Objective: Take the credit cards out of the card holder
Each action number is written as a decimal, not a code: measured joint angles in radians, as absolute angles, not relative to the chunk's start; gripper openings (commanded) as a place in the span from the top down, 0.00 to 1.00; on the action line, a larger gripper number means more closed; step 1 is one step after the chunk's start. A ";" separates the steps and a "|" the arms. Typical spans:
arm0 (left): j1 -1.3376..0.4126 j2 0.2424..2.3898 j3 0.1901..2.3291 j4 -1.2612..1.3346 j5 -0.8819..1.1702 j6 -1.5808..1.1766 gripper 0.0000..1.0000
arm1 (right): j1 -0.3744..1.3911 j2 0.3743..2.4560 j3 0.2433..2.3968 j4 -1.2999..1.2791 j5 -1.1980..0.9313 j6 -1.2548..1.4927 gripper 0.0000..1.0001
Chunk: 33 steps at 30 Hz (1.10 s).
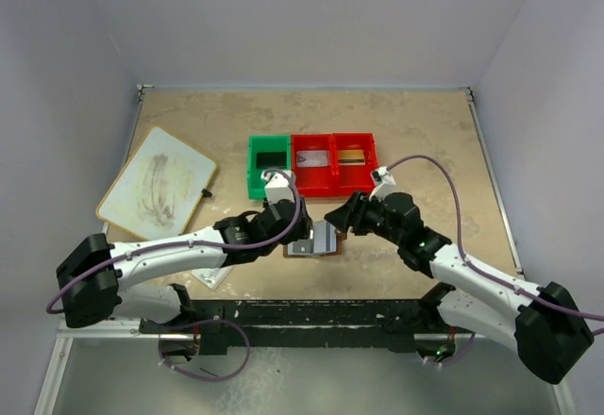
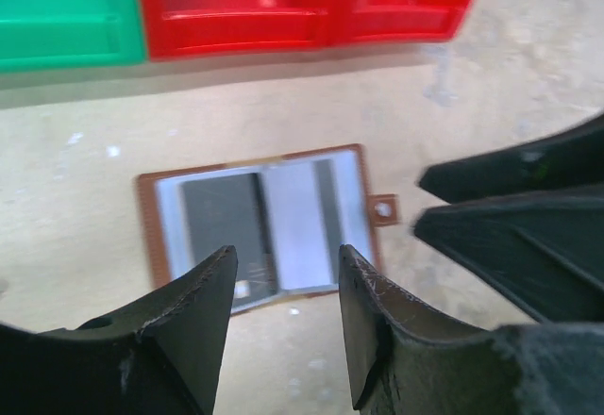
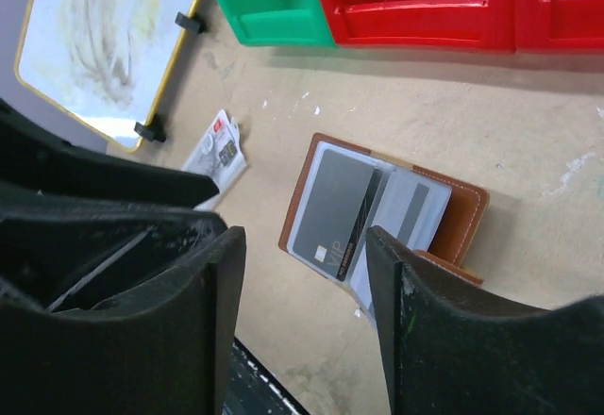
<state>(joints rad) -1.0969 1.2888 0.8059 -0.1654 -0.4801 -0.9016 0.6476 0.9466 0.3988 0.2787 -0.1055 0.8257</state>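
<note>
I see the card holder (image 2: pixel 260 226) lying opened flat on the surface (image 1: pixel 425 151). It sits directly beneath the left hand (image 2: pixel 288 264) and just under and ahead of the right hand (image 3: pixel 302 245). The two hands face each other closely over it. Each has its fingers apart with nothing between them, so neither grips anything.

As I read it, the job is at its start. The holder is open, the cards sit in their pockets, and the hands are lining up for the first pull.

The holder is brown leather with pale stitching, and a small studded tab (image 2: pixel 382 209) juts toward the right hand. Inside are glossy, bluish clear pockets. One holds a dark card (image 3: pixel 335 212), rigid and shiny; the other holds a paler grey card (image 3: pixel 408 209) with a dark stripe.

The next move probably calls for one hand to pin the leather while the other pinches an exposed card edge and slides it out. Thin cards flush against slick plastic offer little to pinch, and the light holder may drag along.

Beyond both hands' fingertips stand a green bin (image 1: pixel 267 165) and red bins (image 1: pixel 335 162), all hard plastic.
</note>
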 measured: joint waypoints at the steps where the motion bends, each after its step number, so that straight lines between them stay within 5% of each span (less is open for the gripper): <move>1: -1.089 1.283 0.796 -0.181 -0.497 -0.905 0.55 | 0.648 0.960 0.399 0.301 -0.123 0.818 0.49; 5: -1.039 1.279 0.735 -0.227 -0.522 -0.919 0.57 | 0.648 1.063 0.409 0.354 -0.197 0.794 0.57; 33: -0.948 1.339 0.656 -0.082 -0.303 -0.902 0.70 | 0.693 1.592 0.426 0.708 -0.344 0.844 0.63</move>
<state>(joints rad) -0.9482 1.3392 0.6563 -0.0822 -0.3031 -0.9016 0.6933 1.5917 0.4255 0.7078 -0.3435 0.8436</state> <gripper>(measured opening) 0.324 0.368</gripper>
